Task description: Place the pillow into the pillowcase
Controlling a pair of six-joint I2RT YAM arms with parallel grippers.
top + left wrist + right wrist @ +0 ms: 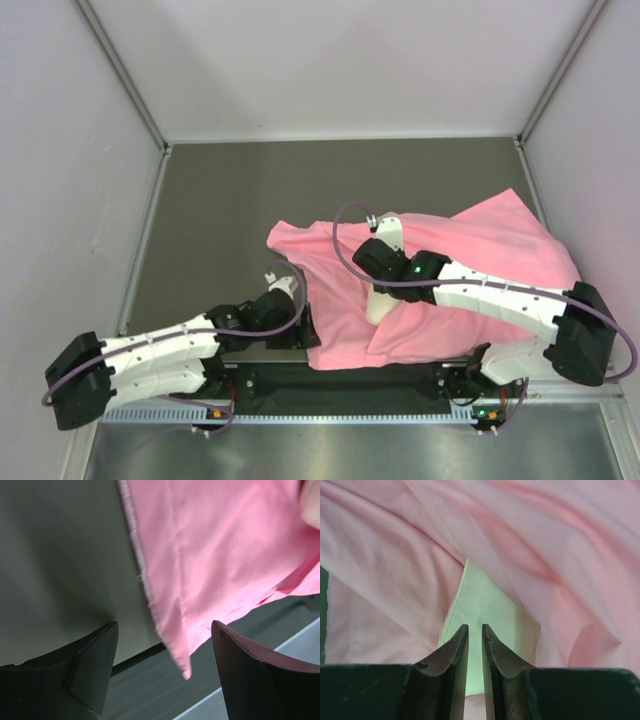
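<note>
Right wrist view: pillow (487, 607) shows between folds of the pillowcase (390, 555).

A dark grey-brown tabletop (230, 200) fills the floor of a booth. Plain white walls stand along its far edge (340, 60), its left edge (60, 200) and its right edge (600, 180). Slanting aluminium struts (120, 70) meet at both far corners. A black mounting rail (330, 380) runs along the near edge, with a white slotted strip (330, 417) just in front of it.
</note>
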